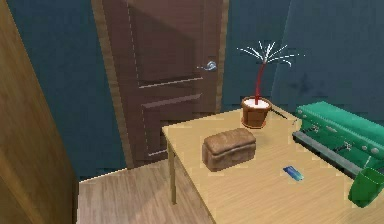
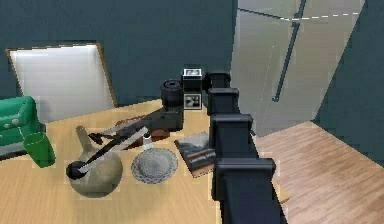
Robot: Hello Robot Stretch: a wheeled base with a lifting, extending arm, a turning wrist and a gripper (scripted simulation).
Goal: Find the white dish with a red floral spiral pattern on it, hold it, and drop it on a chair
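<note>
The gripper (image 2: 128,135) hung above the wooden table (image 2: 30,195). I could not tell whether its fingers were spread or pressed together, nor whether it held anything. A round pale plate (image 2: 154,165), probably the dish, lay flat on the table between a grey pot (image 2: 97,178) and the arm (image 2: 235,150).

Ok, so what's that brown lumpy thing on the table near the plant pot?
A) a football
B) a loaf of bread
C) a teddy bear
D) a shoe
B: in the forward view a brown, rounded-top loaf of bread lies on the table, just in front of the plant pot.
</note>
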